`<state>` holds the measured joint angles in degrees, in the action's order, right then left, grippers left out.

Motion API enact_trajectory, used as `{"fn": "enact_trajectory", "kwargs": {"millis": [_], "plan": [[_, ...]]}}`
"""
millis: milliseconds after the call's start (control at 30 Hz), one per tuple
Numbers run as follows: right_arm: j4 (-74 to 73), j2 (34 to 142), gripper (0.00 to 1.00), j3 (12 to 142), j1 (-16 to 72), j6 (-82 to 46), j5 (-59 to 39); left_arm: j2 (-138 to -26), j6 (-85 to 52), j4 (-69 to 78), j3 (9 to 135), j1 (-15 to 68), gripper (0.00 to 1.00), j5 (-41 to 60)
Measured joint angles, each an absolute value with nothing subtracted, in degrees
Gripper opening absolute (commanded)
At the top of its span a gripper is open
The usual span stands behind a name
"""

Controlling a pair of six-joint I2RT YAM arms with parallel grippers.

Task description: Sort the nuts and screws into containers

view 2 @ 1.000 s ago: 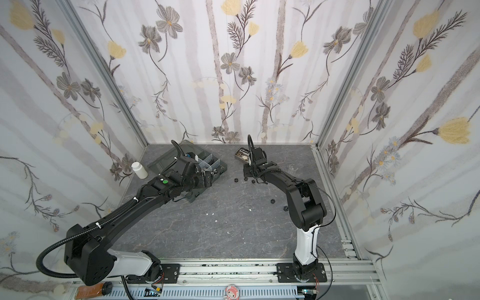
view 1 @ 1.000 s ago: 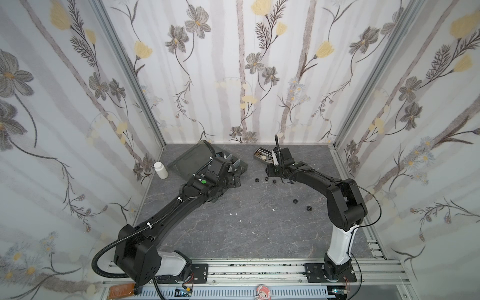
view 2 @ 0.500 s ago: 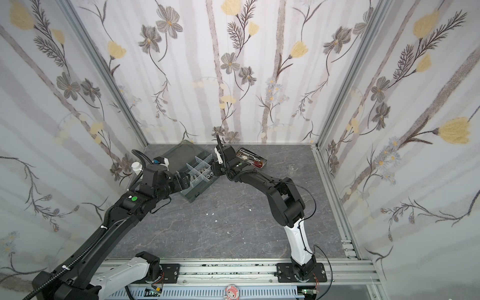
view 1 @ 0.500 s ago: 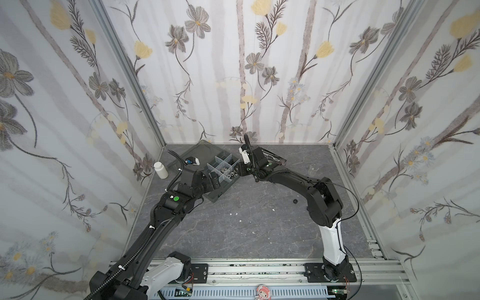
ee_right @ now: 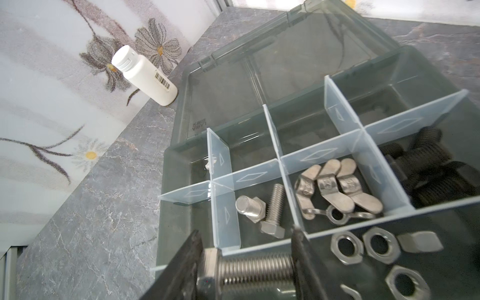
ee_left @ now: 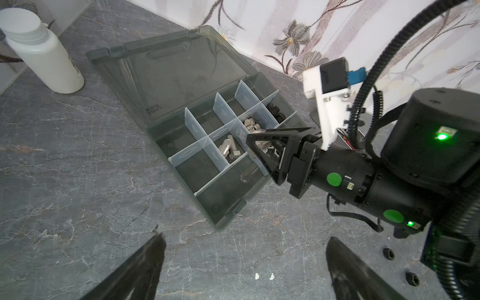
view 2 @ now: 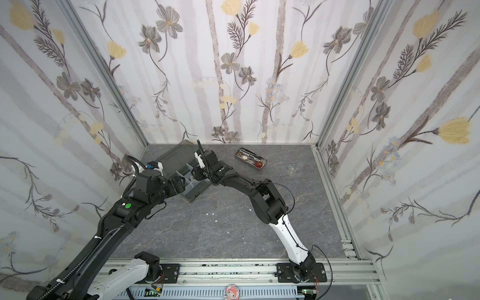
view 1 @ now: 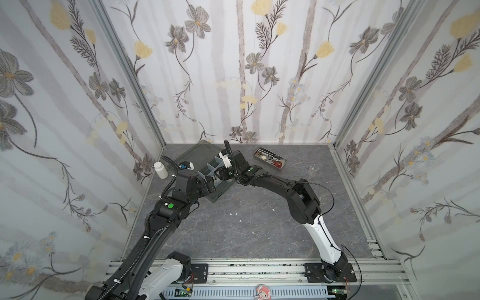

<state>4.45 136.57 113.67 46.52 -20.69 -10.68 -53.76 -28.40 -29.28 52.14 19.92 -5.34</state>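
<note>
The right hand [ee_right: 245, 241] is half closed and grips a silver screw [ee_right: 257, 268] end to end, just above the organizer box [ee_left: 228, 207], at the side opposite its lid. The left hand [ee_left: 244, 240] is wide open and holds nothing; it hovers over the counter [ee_left: 78, 155] near a corner of the box. In the box, two more silver screws [ee_right: 262, 210] share one compartment, black screws [ee_right: 426, 161] another, and silver nuts [ee_right: 363, 244] the long one. Two black nuts [ee_left: 388, 253] lie on the counter outside the box.
</note>
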Motion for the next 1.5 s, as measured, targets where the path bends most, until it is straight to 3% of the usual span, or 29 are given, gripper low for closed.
{"fn": "enact_trajectory", "kwargs": {"millis": [267, 533, 833, 1033, 1267, 1500], "plan": [[3.44, 141.82, 0.51, 118.78, 46.44, -23.09, -11.9, -53.21, -27.4, -29.39, 51.2, 19.75, 0.97, -5.26], [2.59, 143.68, 0.73, 120.84, 46.46, -24.6, -13.15, -52.75, -26.63, -30.28, 51.29, 19.7, 0.97, -4.86], [1.56, 142.23, 0.72, 119.48, 45.17, -26.17, -16.4, -53.82, -25.65, -31.97, 54.41, 19.64, 0.93, -4.58], [-1.08, 131.57, 0.71, 106.52, 42.26, -27.07, -17.26, -58.89, -24.95, -32.93, 57.14, 20.16, 0.87, -3.22], [-11.31, 114.59, 0.71, 82.59, 36.25, -30.15, -17.89, -66.96, -24.16, -34.54, 62.13, 25.78, 0.81, -3.95], [-14.31, 98.63, 0.81, 63.55, 30.98, -30.81, -17.82, -76.07, -24.03, -34.04, 68.31, 30.13, 0.81, -4.91]]}}
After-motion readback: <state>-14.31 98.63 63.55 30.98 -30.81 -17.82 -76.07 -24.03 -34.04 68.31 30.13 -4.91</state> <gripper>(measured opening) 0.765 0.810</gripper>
